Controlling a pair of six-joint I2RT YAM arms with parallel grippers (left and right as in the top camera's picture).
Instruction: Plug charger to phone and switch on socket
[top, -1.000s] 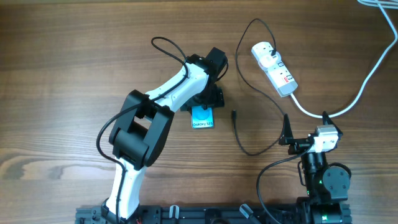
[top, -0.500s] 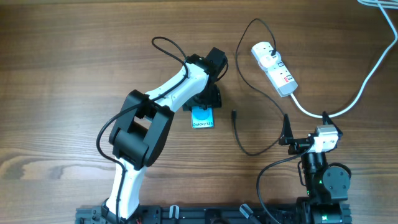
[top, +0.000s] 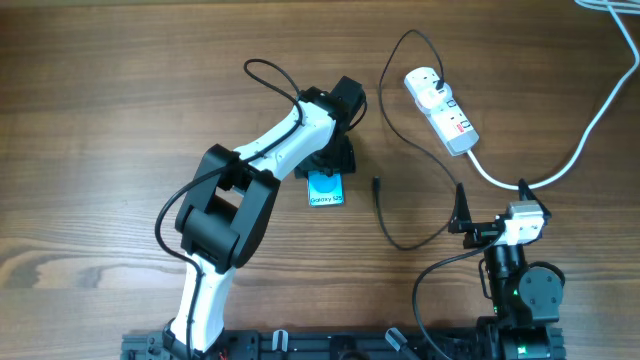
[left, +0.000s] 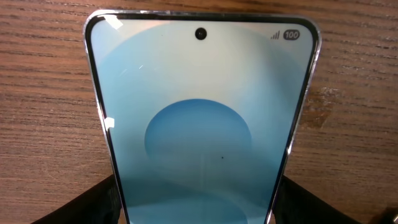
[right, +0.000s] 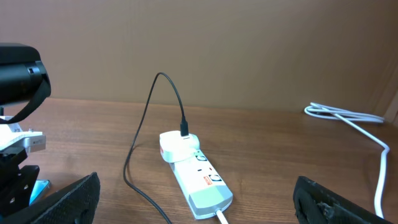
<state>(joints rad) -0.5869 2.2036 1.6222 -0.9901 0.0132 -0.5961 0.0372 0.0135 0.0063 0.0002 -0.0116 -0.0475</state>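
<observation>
No clear change from the earlier frames.
- Left end effector (top: 337, 158): over the phone (top: 325, 188), fingers (left: 81, 206) flanking its sides; clamped or merely straddling, cannot tell.
- Phone: flat on the desk (top: 100, 100), screen up.
- Charger (top: 376, 185): tip loose just right of the phone, not touching; other end plugged into the socket (top: 441, 110).
- Right end effector (right: 196, 186): released, empty, beside the cable loop.

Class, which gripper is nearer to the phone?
Left. The left gripper sits at the phone, fingers flanking it; the right gripper hangs far off to its right, apart.
</observation>
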